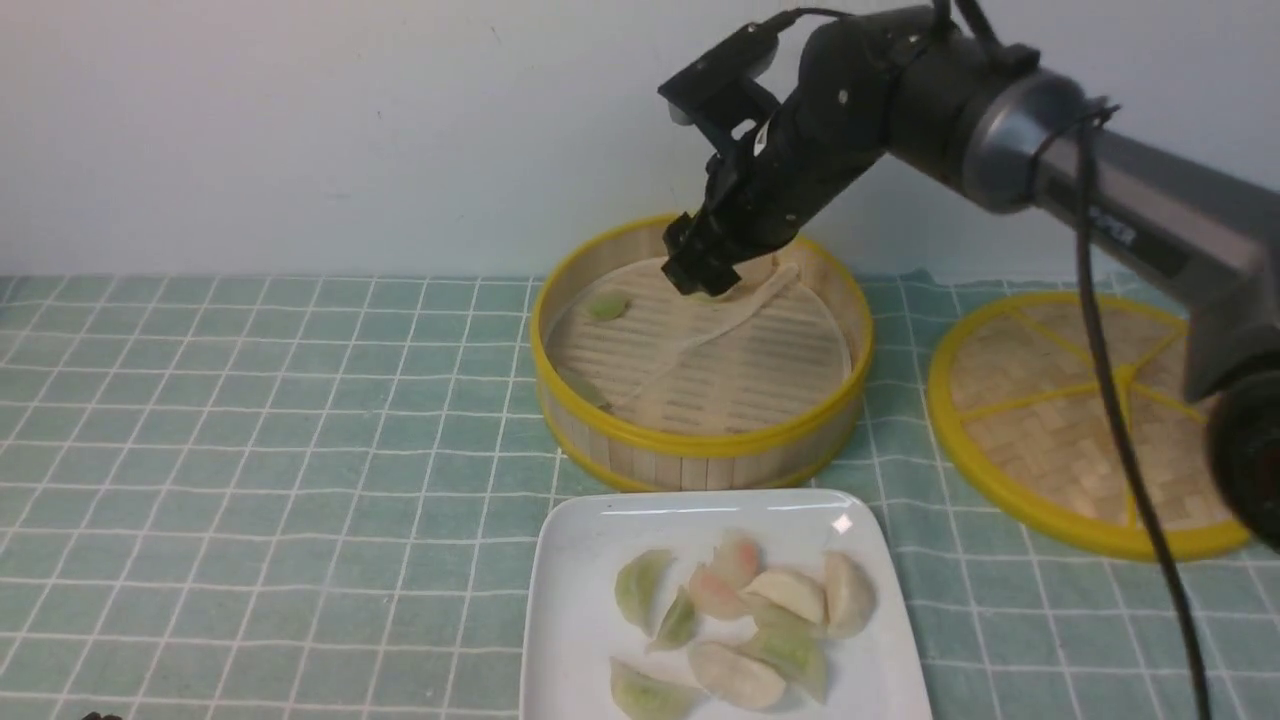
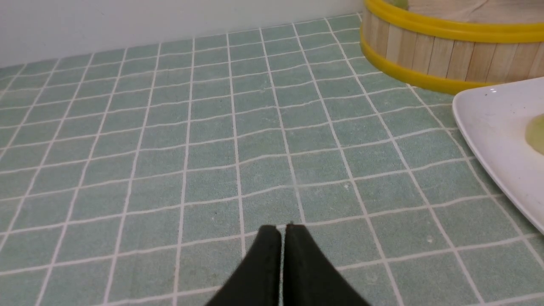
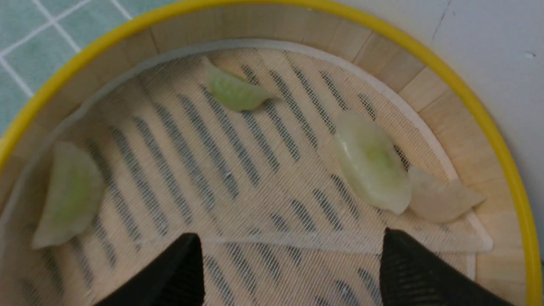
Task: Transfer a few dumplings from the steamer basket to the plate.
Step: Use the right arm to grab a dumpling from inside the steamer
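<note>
Four dumplings [image 3: 369,161] show in my right wrist view, and all of them lie inside the steamer basket [image 1: 700,442], on its pale lining cloth [image 3: 263,178]. One pale green piece is near the wall, another green one is well apart from it, and a whitish-green one touches a smaller cream one close to the rim. My right gripper [image 3: 293,259] is above the basket, its two fingers spread wide, and it holds nothing between them. My left gripper [image 2: 282,238] is clenched with nothing in it, and it is over the green checked tablecloth [image 2: 204,170], to the left of the plate [image 1: 585,560]. The white square plate is just beside the basket, on the side nearer to me. On it there are several more dumplings, of green, pinkish and cream colour, and some of them are touching each other. To the right of the basket, the woven disc [image 1: 1040,450] with yellow spokes lies on the cloth, partly hidden by my right arm [image 1: 1130,180].
</note>
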You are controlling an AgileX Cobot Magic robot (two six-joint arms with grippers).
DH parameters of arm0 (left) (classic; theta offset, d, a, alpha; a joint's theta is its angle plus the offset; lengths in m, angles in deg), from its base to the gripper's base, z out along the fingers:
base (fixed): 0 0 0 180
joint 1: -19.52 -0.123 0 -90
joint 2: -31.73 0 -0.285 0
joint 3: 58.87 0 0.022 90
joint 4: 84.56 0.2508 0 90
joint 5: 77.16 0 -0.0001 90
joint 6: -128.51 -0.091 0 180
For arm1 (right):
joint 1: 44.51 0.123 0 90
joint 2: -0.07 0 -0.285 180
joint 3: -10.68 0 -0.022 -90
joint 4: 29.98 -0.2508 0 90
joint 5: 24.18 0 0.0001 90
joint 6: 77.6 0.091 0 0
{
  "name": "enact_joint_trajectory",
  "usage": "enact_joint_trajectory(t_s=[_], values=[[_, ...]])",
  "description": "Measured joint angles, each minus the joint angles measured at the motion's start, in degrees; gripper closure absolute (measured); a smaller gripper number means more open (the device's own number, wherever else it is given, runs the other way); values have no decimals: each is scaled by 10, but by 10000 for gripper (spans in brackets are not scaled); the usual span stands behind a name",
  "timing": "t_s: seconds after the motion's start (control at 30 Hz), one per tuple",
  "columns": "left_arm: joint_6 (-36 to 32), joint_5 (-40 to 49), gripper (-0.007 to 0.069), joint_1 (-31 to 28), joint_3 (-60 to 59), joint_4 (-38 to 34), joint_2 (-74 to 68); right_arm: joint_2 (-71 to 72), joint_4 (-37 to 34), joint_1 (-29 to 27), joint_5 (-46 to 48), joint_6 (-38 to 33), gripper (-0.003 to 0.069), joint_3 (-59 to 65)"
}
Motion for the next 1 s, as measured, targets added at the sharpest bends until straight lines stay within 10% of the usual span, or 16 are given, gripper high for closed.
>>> enact_joint_trajectory(t_s=[0.67, 1.0], values=[[0, 0, 631, 0, 0, 0, 0, -159, -32, -32, -18, -68, 165, -142], [0, 0, 631, 0, 0, 0, 0, -169, -32, -32, -62, -87, 384, -148]])
